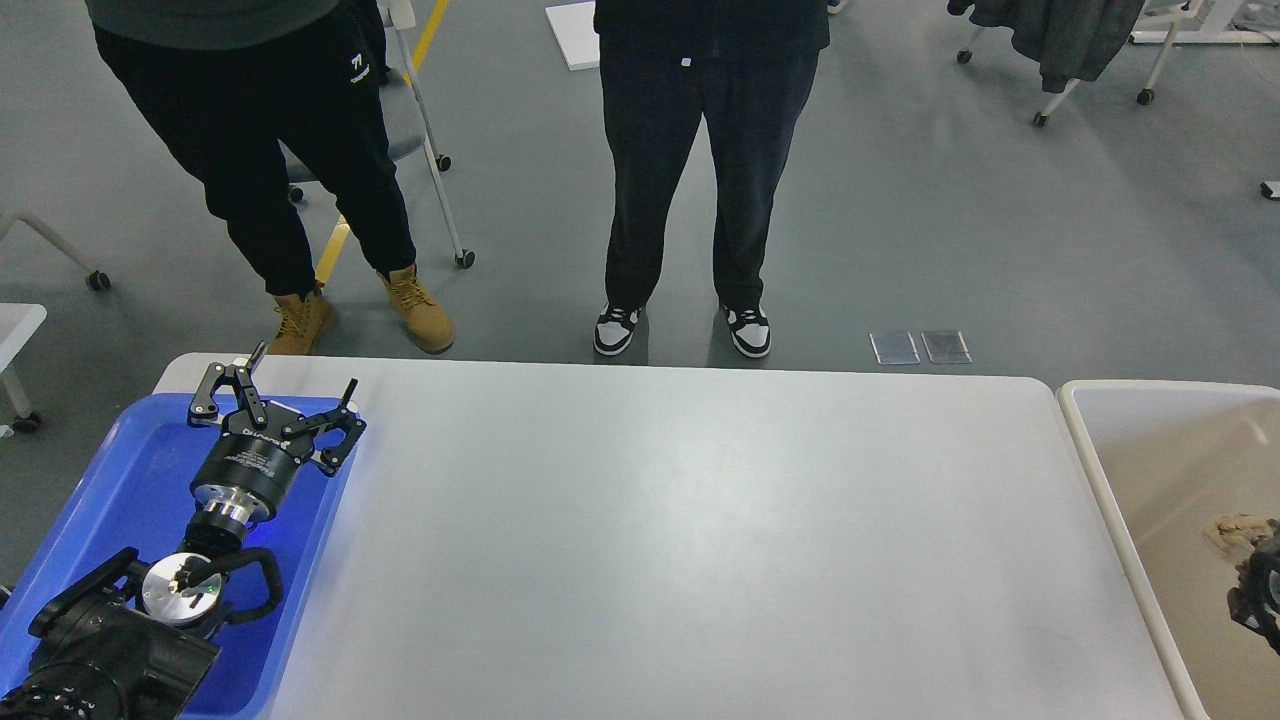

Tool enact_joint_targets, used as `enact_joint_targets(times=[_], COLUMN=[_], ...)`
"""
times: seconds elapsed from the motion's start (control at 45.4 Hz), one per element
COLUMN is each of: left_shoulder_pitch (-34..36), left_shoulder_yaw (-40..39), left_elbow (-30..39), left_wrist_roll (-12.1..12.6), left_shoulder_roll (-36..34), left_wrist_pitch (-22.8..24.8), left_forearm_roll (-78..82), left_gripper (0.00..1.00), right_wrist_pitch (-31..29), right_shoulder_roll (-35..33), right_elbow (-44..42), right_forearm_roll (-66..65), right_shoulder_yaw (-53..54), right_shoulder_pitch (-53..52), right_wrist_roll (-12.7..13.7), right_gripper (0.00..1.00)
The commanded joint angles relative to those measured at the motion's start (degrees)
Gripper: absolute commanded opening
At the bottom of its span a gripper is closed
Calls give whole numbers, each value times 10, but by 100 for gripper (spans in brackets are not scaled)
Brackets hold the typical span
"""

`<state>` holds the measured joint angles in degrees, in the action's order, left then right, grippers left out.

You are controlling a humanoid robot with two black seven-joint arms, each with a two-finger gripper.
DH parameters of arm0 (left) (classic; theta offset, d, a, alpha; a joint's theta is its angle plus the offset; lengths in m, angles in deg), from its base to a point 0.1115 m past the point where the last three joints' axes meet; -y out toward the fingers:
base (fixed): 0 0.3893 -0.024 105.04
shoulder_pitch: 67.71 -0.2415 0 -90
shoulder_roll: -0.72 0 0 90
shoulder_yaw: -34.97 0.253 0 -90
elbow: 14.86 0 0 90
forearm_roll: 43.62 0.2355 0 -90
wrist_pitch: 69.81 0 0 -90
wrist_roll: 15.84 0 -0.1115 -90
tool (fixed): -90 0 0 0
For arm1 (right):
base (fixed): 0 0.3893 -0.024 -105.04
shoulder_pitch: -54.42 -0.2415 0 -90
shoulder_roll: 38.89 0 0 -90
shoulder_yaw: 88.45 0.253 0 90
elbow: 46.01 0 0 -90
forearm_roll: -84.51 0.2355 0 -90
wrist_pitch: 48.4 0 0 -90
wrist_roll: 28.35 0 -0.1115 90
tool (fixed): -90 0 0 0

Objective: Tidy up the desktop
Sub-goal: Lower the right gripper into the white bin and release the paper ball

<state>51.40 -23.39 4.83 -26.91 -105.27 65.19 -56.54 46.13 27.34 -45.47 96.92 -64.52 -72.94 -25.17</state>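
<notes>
The desktop (680, 530) is a wide white-grey tabletop filling the middle of the head view, and its surface shows nothing lying on it. My left gripper (300, 378) hangs over the far end of the blue tray (120, 480) at the table's left, its two fingers spread open and empty. Only a small dark part of my right gripper (1256, 598) shows at the right edge, over the beige bin (1110, 480). Its fingers cannot be told apart. A crumpled beige scrap (1236, 530) lies in the bin just beside it.
Two people stand beyond the far edge of the table, one in tan boots (410, 305) at the left, one in black-and-white sneakers (745, 328) at the middle. Wheeled chairs stand on the grey floor behind.
</notes>
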Motion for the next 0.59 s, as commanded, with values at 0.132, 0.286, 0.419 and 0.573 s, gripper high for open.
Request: enact_joint_targets(times=[0.132, 0.286, 0.419, 0.573], left_shoulder_pitch=[0, 1, 1, 1], left_shoulder_yaw=[0, 0, 0, 0], left_elbow=[0, 0, 0, 0], left_wrist_roll=[0, 0, 0, 0], left_shoulder_roll=[1, 0, 0, 0], left_wrist_pitch=[0, 0, 0, 0], left_forearm_roll=[0, 0, 0, 0], left_gripper=[100, 100, 100, 100], right_wrist_pitch=[-7, -11, -29, -36], right_shoulder_roll=[-11, -16, -29, -81], right_elbow=[2, 10, 38, 115], right_forearm_roll=[1, -5, -9, -38], right_shoulder_yaw=[1, 1, -19, -84], right_shoulder_pitch=[10, -3, -20, -67], right_wrist_roll=[0, -1, -2, -5], right_gripper=[100, 100, 100, 100])
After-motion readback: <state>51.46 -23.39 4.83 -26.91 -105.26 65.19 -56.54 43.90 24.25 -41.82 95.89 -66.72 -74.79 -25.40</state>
